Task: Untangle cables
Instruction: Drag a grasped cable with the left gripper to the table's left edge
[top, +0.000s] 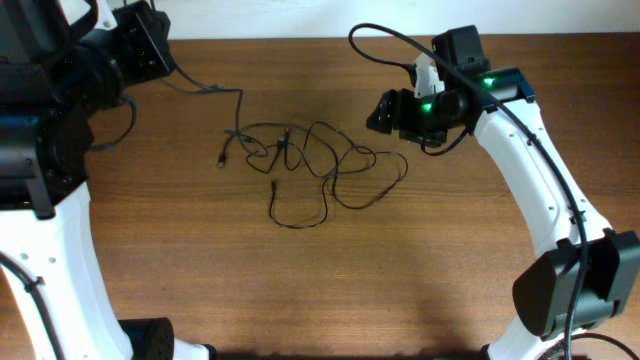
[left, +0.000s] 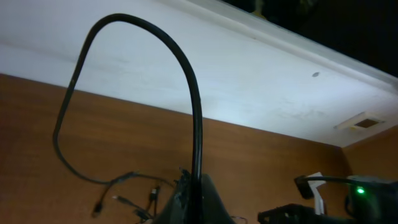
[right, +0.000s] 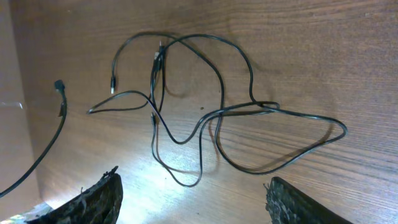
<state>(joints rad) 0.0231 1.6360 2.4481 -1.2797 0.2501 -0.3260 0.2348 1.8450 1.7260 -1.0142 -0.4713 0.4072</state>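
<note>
The task looks barely begun. The thin black flexible cables (top: 285, 145) lie bunched in the middle of the brown wooden worktop (top: 450, 290). They form several overlapping loops that cross one another at a dense knot, seen closer from the right wrist (right: 158, 62). A small silver-tipped plug (top: 221, 160) sticks out on the left edge of the bunch, and one long loop sags toward the near side. One cable is fully apart from the rest.

One strand (top: 215, 89) hangs clear of the bunch, toward the far-left corner, from the white-and-black left arm (top: 50, 250). In the left wrist view this same cord (left: 196, 112) rises from the dark tip at the bottom of the picture. It arches high, then hangs down in the air, free of the other cables. The left jaws appear closed on that strand, though the grip point itself is dark and hard to make out.

The white right arm (top: 540, 180) hangs just beside the right edge of the tangle, above the worktop. Its two black fingers (right: 99, 199) sit wide apart at the bottom corners of the wrist view, with only cable loops and bare wood between them. The right jaws are therefore mostly open and hold nothing.

What is left, by my reading, is nearly everything. The crossings at the knot have to be opened and each cable laid out on its own.
</note>
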